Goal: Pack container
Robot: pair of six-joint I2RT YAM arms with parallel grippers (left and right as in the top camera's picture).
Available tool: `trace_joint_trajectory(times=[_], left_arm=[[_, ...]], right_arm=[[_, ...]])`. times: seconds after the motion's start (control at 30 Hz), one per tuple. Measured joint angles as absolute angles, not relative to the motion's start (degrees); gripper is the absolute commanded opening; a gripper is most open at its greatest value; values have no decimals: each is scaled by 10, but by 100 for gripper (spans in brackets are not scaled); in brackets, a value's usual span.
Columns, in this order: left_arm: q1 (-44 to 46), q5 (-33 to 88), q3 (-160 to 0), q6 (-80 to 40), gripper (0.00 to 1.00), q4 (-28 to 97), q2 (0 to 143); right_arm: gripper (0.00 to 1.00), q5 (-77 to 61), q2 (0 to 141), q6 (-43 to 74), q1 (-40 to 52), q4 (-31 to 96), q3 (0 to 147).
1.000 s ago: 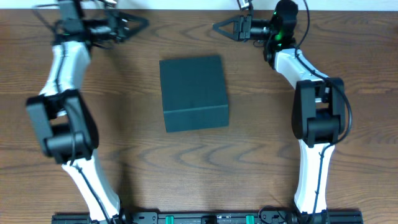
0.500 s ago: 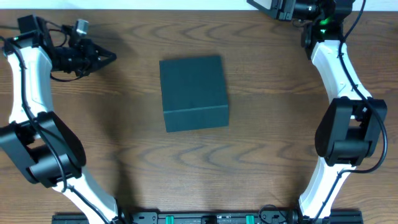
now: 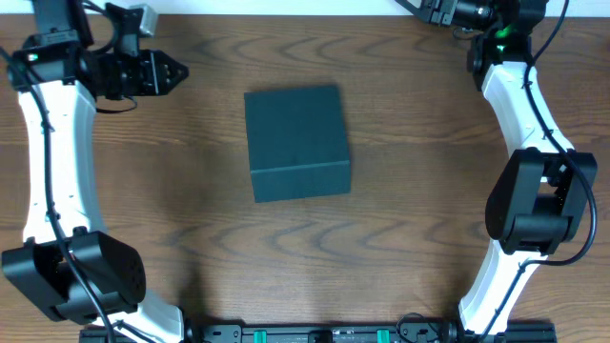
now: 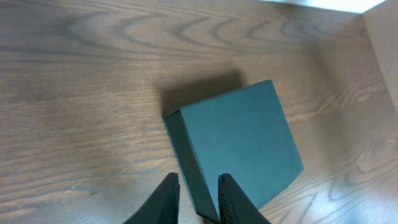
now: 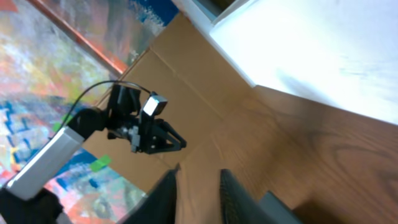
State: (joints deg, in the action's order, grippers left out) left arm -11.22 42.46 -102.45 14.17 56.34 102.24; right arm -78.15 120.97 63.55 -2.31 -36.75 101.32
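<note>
- This is looking like a robotics lab, with a bench set up for recording arm work
- Two white-and-black arms, the left arm [image 3: 57, 162] and the right arm [image 3: 522, 105], are rising from a black mounting rail [image 3: 315, 334] that is running along the near edge of a wood-grain table [image 3: 191, 210]
- A small camera [image 3: 143, 16] is riding on the left arm's wrist, and thin black cables are trailing along both arms
- A green status light [image 3: 498, 33] is glowing on the right arm
- Brown cardboard sheets [image 5: 186, 81] are standing at the table's edge
- A brightly painted, many-coloured backdrop [image 5: 50, 74] is showing behind the cardboard
- A plain white surface [image 5: 323, 43] is bordering the table's far side
</note>
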Motion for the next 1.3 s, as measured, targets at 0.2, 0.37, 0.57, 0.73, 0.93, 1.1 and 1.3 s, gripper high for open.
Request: trace_joint_trajectory(times=[0.2,0.37,0.57,0.73,0.93,1.1,1.3], left_arm=[[-86,377,-1024,145,10,572,1023],[-67,322,-1024,148,6,590,1019],[-37,265,-1024,149,6,604,998],[-6,235,-1025,149,6,648,988],[13,218,-1025,149,6,690,988],[12,206,-1025,149,6,688,988],[12,205,-1025,149,6,671,988]], right_arm=[[8,-730,1210,518,-24,-103,1014],[6,-582,1209,360,-27,198,1015],[1,-379,1205,188,1,419,1013],[1,-284,1182,95,72,521,1013],[1,-253,1138,43,154,647,1013],[1,-236,1122,30,198,739,1013],[1,-221,1122,26,285,752,1006]])
